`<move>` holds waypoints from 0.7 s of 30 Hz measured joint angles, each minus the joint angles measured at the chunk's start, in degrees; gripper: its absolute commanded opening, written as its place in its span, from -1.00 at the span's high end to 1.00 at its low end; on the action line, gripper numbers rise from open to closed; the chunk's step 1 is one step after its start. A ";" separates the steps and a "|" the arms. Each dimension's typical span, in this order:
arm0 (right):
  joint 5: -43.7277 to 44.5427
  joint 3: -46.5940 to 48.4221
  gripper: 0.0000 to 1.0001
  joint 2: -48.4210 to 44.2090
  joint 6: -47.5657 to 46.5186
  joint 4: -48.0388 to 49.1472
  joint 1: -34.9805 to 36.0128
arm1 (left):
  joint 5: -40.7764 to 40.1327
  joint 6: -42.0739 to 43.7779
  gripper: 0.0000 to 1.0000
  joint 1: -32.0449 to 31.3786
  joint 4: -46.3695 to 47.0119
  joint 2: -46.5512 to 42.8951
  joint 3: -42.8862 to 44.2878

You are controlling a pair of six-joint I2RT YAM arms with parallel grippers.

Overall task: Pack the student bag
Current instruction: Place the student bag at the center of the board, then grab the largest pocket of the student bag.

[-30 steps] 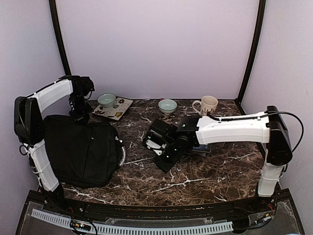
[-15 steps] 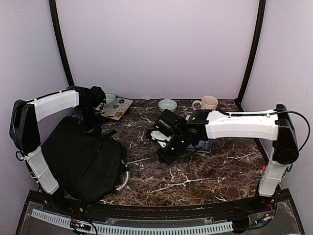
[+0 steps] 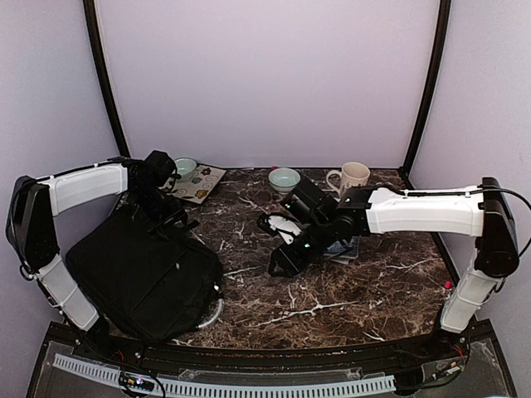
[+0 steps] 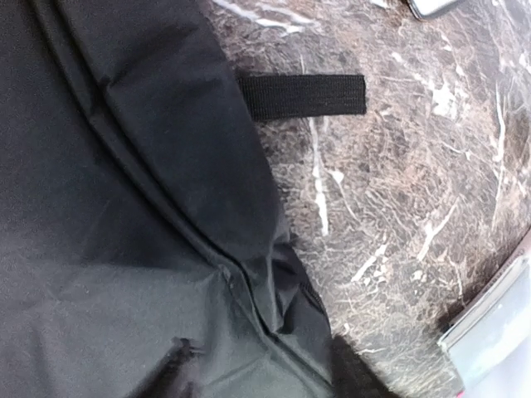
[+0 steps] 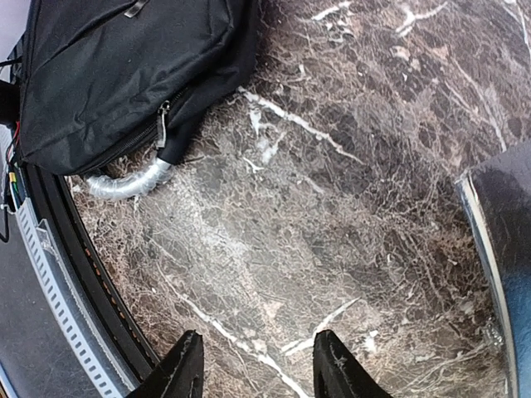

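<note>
The student bag (image 3: 137, 269) lies flat on the left of the marble table, its grey curved handle (image 3: 214, 310) at the near right corner. My left gripper (image 3: 172, 217) hovers over the bag's far edge. In the left wrist view its dark fingertips (image 4: 352, 377) stand apart at the bottom, the left gripper (image 4: 261, 375) open over puckered bag fabric (image 4: 124, 249); a black strap (image 4: 303, 96) sticks out onto the marble. My right gripper (image 3: 282, 260) hangs over the table's middle, open and empty (image 5: 253, 366). The bag (image 5: 116, 75) and handle (image 5: 129, 184) show at the upper left of the right wrist view.
At the back stand a teal bowl (image 3: 184, 168) on a patterned mat (image 3: 199, 187), a second bowl (image 3: 284, 178) and a mug (image 3: 353, 177). A flat dark item with a silver edge (image 5: 502, 249) lies under the right arm (image 3: 415, 211). The table's ribbed front rail (image 3: 249, 385) runs along the near edge.
The bag has swung and slid toward the near right. My left gripper moved right along its far edge and opened. My right gripper rose a little and opened.
</note>
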 measured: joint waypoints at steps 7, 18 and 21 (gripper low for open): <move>-0.02 -0.94 0.05 0.00 0.66 1.16 0.00 | -1.42 4.07 -0.63 -2.08 -0.66 -4.42 -0.63; -2.64 -6.27 0.02 0.02 0.15 12.46 1.16 | -2.64 13.84 -0.49 -10.12 -6.62 -4.92 3.23; -3.19 -7.85 0.03 0.39 -1.01 17.64 3.26 | -2.45 14.14 -0.48 -10.78 -7.02 -6.82 -1.09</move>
